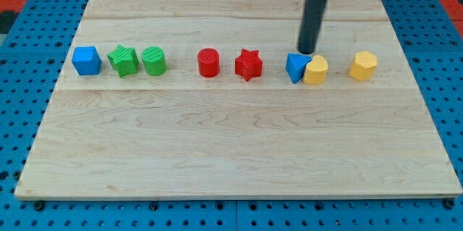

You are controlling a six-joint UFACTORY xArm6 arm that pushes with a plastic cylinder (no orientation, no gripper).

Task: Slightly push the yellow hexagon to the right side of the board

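My tip [307, 51], the lower end of a straight dark matte rod that comes down nearly upright from the view's top edge, where its mount is cut off, rests on the board just above the blue triangular block [295, 66]. There is no pincer on this arm, so nothing opens or closes and nothing is held; the tip looks very near the blue block, but I cannot tell whether it touches. That blue block sits against the left side of a yellow block with a rounded, heart-like outline [315, 70], whose exact shape is hard to read. The yellow hexagon block [363, 66] lies apart from it, toward the view's right, near the board's right side. Leftward along the same row stand a red star block [248, 65], a red cylinder [208, 63], a ribbed green cylinder [154, 61], a ribbed green star [124, 61] and a blue cube [86, 61]. All rest on a pale wooden board [231, 151] with visible grain and plank seams, lying on a blue perforated surface [22, 35].
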